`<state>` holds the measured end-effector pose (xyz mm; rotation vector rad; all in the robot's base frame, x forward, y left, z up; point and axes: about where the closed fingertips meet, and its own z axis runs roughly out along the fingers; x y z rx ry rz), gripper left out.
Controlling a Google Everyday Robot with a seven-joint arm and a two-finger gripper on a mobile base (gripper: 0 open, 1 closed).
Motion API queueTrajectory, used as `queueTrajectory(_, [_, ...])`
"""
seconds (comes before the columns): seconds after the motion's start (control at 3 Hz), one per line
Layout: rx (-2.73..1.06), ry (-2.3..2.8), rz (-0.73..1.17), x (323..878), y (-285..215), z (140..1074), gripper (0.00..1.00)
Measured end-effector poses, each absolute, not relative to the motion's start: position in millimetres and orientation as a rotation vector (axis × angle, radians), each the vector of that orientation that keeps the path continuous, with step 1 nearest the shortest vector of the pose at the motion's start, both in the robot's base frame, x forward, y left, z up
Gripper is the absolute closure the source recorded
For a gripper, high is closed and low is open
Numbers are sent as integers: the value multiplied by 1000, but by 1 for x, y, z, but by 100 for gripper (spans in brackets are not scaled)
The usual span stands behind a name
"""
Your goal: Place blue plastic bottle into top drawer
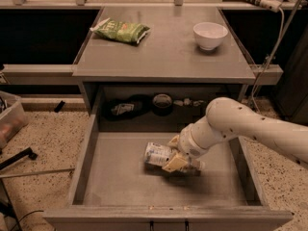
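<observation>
The top drawer (115, 179) is pulled out wide below the grey table, with a plain grey floor and thick side walls. The blue plastic bottle (155, 153) lies on its side on the drawer floor, right of the middle, with its white and pale-blue label showing. My gripper (169, 155) reaches down into the drawer from the right on a white arm (250, 129). Its tan fingers (174, 163) sit on either side of the bottle's middle and are opening. The bottle's cap end shows to the right of the gripper.
A green snack bag (120, 31) and a white bowl (210, 34) sit on the table top (163, 57). Dark items (126, 108) and a tape roll (162, 103) lie in the recess behind the drawer. A plastic bin (8, 121) stands on the floor at left.
</observation>
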<state>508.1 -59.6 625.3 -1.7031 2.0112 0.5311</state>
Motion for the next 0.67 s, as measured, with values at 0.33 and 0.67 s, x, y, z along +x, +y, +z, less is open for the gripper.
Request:
queueTrajectory(0.33, [-1703, 2011, 531, 508, -60, 625, 35])
queueTrajectory(0.67, [-1703, 2011, 531, 508, -60, 625, 11])
